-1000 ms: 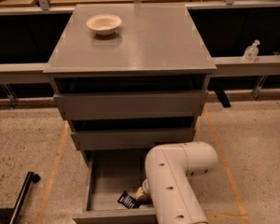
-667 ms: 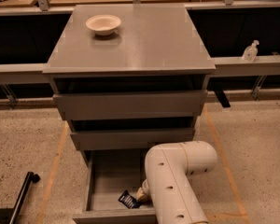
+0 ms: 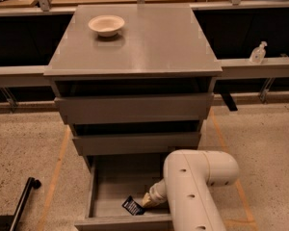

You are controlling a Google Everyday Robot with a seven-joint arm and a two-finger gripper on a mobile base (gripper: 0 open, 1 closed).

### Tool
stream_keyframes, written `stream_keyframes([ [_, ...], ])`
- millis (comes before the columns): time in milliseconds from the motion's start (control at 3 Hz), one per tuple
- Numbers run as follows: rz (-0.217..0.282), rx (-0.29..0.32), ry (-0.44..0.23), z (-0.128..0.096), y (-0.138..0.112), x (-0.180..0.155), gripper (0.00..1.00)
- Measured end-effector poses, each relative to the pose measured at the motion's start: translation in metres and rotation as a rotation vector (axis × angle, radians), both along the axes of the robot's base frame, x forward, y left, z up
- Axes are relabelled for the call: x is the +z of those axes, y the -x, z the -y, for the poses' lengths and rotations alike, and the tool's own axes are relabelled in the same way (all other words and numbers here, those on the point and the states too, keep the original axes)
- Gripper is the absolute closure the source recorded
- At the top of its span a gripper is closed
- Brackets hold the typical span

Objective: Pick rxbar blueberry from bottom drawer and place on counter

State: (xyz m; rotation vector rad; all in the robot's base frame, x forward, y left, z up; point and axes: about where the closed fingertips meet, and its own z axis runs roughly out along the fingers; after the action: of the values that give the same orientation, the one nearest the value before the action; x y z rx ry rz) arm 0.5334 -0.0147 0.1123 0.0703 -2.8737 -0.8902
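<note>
The bottom drawer (image 3: 108,196) stands pulled open, and the gripper (image 3: 147,199) reaches down into it near the front wall. The rxbar blueberry (image 3: 133,206) lies tilted on the drawer floor at the gripper's 8 o'clock, seemingly touching its tip, though whether it is grasped I cannot tell. On the counter (image 3: 149,47) a cream bowl (image 3: 106,25) sits at about 11 o'clock.

My arm (image 3: 195,186) bends at the elbow over the right side of the bottom drawer (image 3: 111,184). My gripper (image 3: 145,201) points down and left inside that drawer, near its front wall.
</note>
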Motion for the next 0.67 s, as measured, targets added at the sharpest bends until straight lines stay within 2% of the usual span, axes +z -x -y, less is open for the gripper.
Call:
stream_keyframes([
  [333, 0.073, 0.029, -0.103, -0.008, -0.005, 0.034, 0.83],
  [667, 0.144, 0.077, -0.196, -0.019, -0.01, 0.069, 0.59],
])
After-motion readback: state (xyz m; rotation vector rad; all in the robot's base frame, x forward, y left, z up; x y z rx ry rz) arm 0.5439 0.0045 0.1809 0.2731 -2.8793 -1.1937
